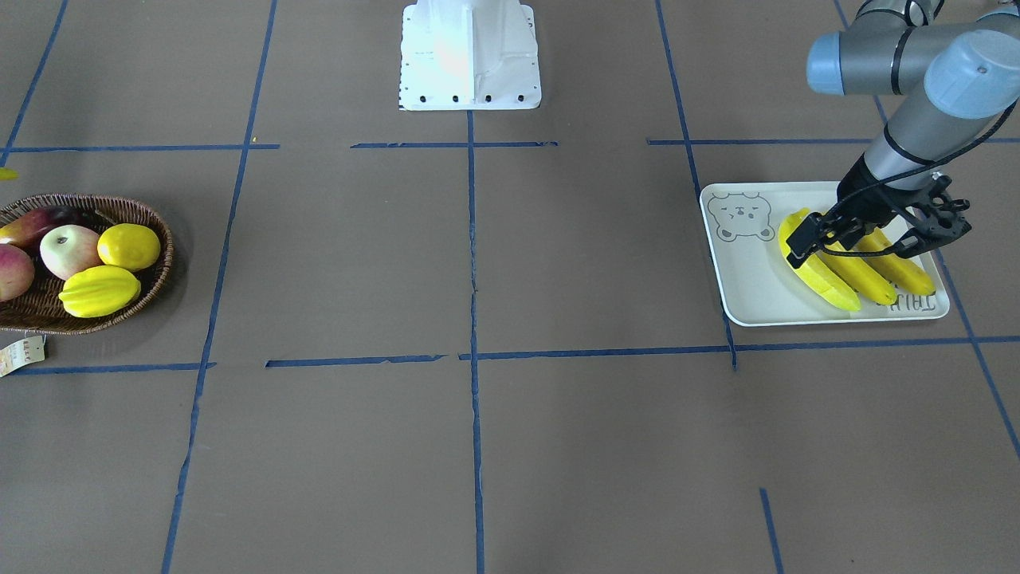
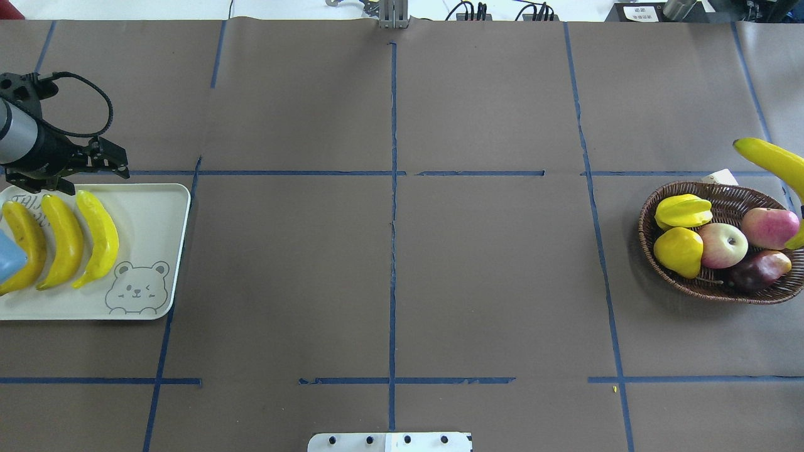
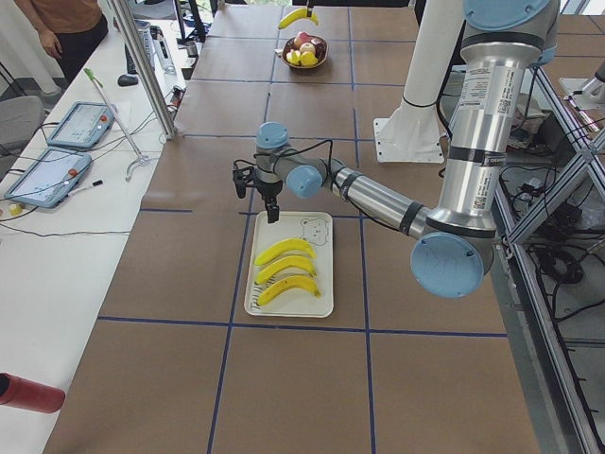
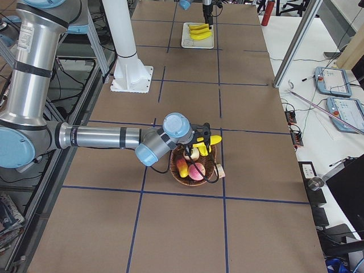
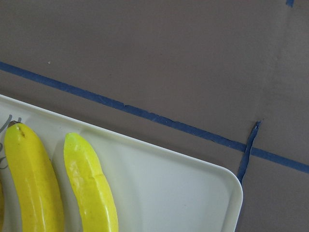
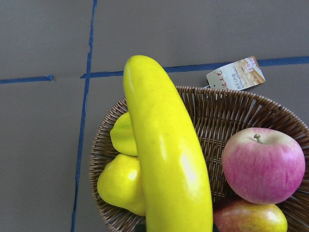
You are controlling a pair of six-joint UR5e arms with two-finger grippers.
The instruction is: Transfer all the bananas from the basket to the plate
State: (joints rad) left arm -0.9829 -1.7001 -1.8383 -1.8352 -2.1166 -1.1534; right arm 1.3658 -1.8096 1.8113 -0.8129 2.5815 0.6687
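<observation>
We are looking at a brown worktop (image 2: 389,282) gridded with blue tape (image 2: 392,188), a white bench (image 3: 57,265) alongside.
Three bananas (image 2: 66,242) are lying side by side on the plate (image 2: 151,213), the left hand (image 1: 857,243) hovering over them, fingers apart. The right hand (image 4: 202,136) is clamping the fourth banana (image 2: 769,160) above the basket (image 2: 691,292), which is holding apples (image 2: 722,245), a lemon (image 2: 678,251) and a starfruit (image 2: 683,211).

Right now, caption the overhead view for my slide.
Three bananas lie on the plate by the left gripper; a fourth banana hangs above the basket.
</observation>
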